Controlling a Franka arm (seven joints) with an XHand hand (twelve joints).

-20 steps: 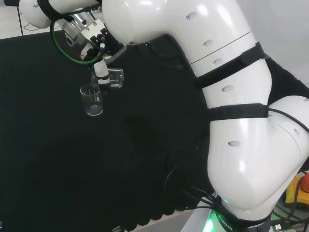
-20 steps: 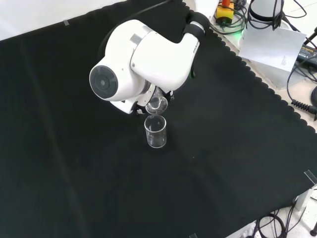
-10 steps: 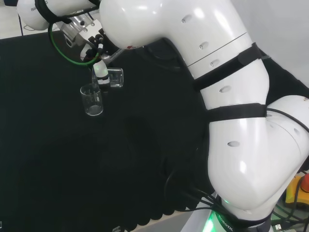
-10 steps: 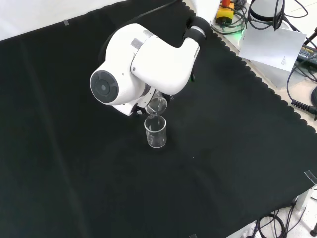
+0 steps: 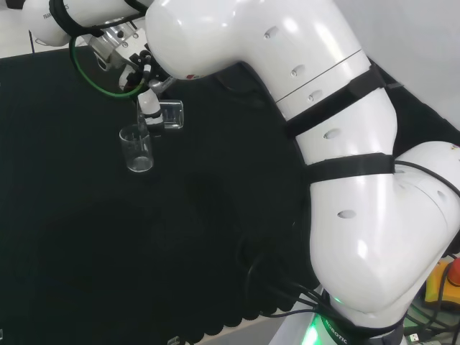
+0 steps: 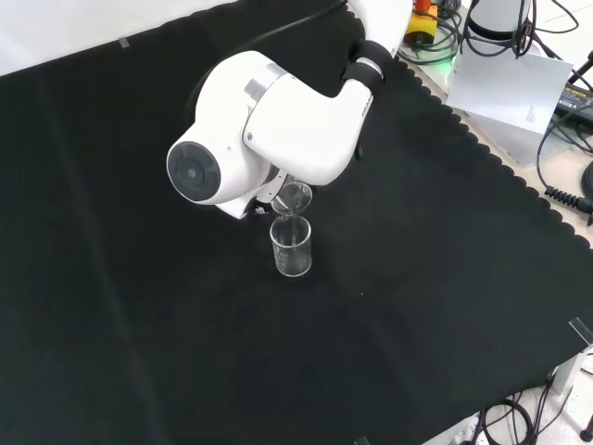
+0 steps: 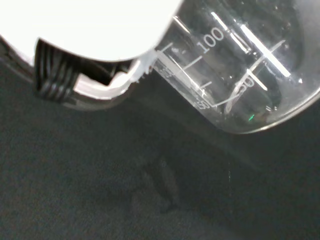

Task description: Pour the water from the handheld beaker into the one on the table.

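Note:
In the head view the hand holds a clear beaker tipped on its side, its mouth over the rim of a second clear beaker that stands upright on the black cloth. Fingers curl round the tipped beaker. In the front view the tipped beaker shows just under the arm's big white link, directly above the standing beaker. The wrist view shows the held beaker close up, with printed scale marks, beside a white and black part of the hand.
Black cloth covers the bench with open room all round the standing beaker. The arm's white links stand at the head view's right. Papers and cables lie beyond the cloth's scalloped edge in the front view.
The arm's wrist link has turned slightly; the held beaker stays tipped over the standing one, almost in the same place.

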